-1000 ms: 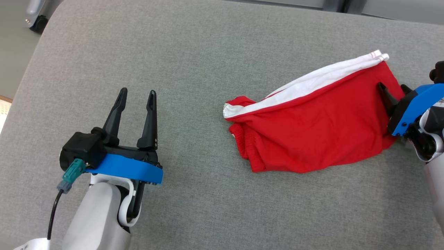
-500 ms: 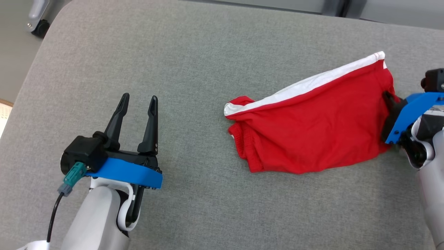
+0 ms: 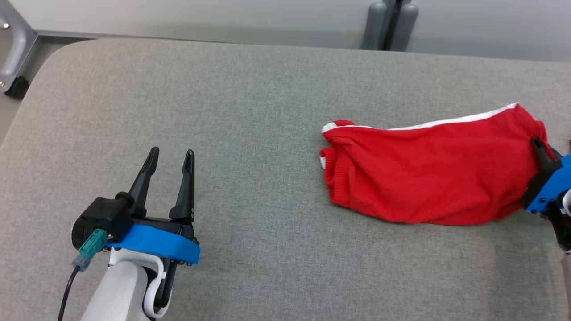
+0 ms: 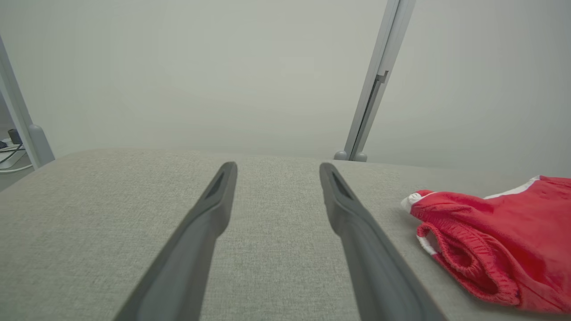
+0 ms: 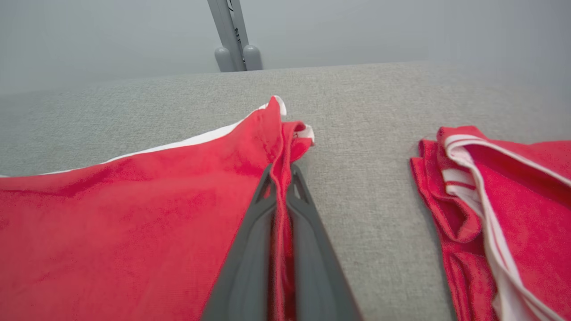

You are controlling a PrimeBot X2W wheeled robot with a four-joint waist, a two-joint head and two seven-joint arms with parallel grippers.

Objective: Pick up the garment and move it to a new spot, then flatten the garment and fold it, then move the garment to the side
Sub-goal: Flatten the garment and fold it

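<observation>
Garment [image 3: 437, 169], red with white trim: lies on grey padded surface [image 3: 250, 111], right of centre. Right gripper [image 3: 536, 143]: clenched on its right edge. Left gripper [image 3: 171, 156]: spread wide, empty, well apart.

Grey desk [image 3: 267, 111], pale wall [image 4: 223, 67] behind.
Post [image 3: 389, 24] at far edge; caster frame [image 3: 13, 44] off left corner; second red cloth [image 5: 526, 178] on desk.
</observation>
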